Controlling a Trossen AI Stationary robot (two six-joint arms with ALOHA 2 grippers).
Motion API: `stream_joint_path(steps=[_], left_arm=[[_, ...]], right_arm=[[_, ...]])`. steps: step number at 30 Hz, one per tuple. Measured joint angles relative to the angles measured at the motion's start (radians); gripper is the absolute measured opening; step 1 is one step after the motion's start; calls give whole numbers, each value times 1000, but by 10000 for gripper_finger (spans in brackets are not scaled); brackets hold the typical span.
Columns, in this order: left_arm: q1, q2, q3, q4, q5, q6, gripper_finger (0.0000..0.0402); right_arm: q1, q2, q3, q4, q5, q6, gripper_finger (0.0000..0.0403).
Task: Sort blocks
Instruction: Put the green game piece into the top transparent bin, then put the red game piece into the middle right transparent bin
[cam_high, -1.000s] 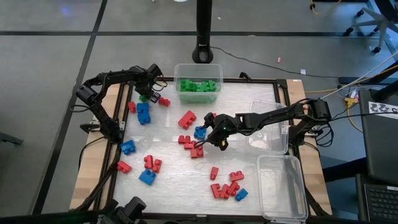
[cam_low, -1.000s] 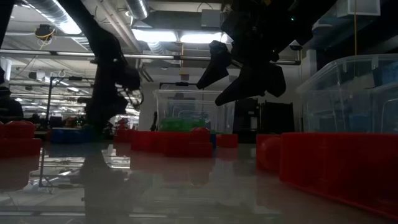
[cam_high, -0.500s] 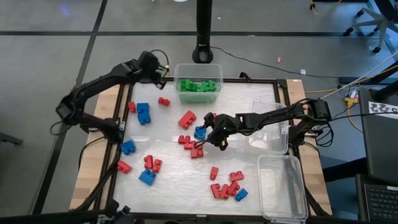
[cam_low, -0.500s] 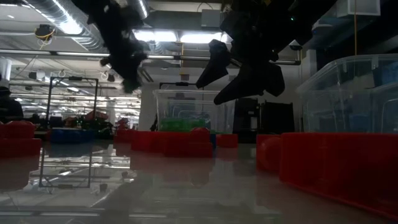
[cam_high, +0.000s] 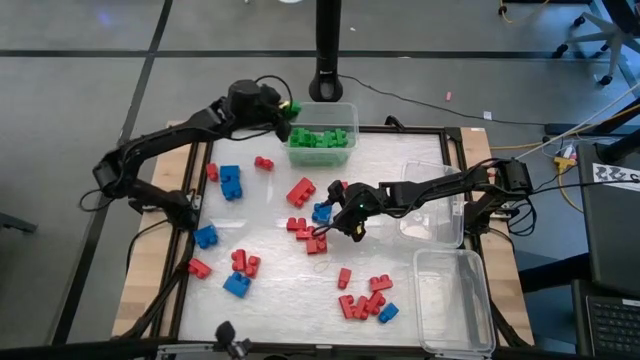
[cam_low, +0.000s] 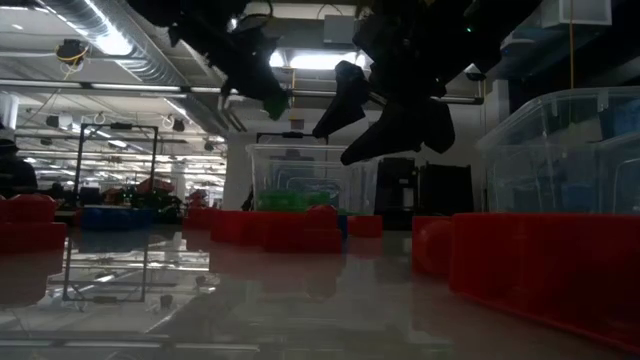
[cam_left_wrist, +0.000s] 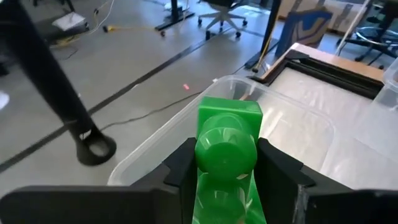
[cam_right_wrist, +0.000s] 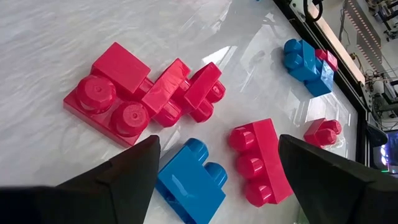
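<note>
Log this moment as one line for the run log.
left gripper: holding green block above tub | right gripper: open over blue block

Two dark, near-black jointed arms of slim tubular links and bulkier rounded joint housings. Black cables looped loosely along left arm (cam_high: 150, 160) and trailing from right arm (cam_high: 450, 185) base. Left hand (cam_left_wrist: 227, 180): two matte black, flat-faced, blocky fingers (cam_left_wrist: 180, 168). Right hand (cam_right_wrist: 214, 171): two broad, black, wedge-shaped fingers (cam_right_wrist: 124, 177) with smooth faces.
</note>
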Motion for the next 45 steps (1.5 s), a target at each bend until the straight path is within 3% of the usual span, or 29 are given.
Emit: stream_joint_path(steps=[5,13,21,28,33,38,41,45], left_arm=[[-25,53,0,94,0,9,142],[-30,79,0,108,34,6,236],[-67,-88,-31,-40,33,47,259],[-181,-377,-307,43,25,-14,251],[-274,-564,-608,319,0,-113,251],[-342,-642,-850,619,-45,-202,251],[-351,-658,-900,697,-77,-233,251],[-351,-668,-903,695,-79,-213,251]], right_arm=[[0,0,0,0,0,0,324],[0,0,0,-1,0,0,324],[0,0,0,-3,35,0,324],[0,0,0,-3,113,0,324],[0,0,0,1,116,0,324],[0,0,0,7,103,40,324],[0,0,9,-14,101,54,324],[-33,0,45,-113,215,54,324]])
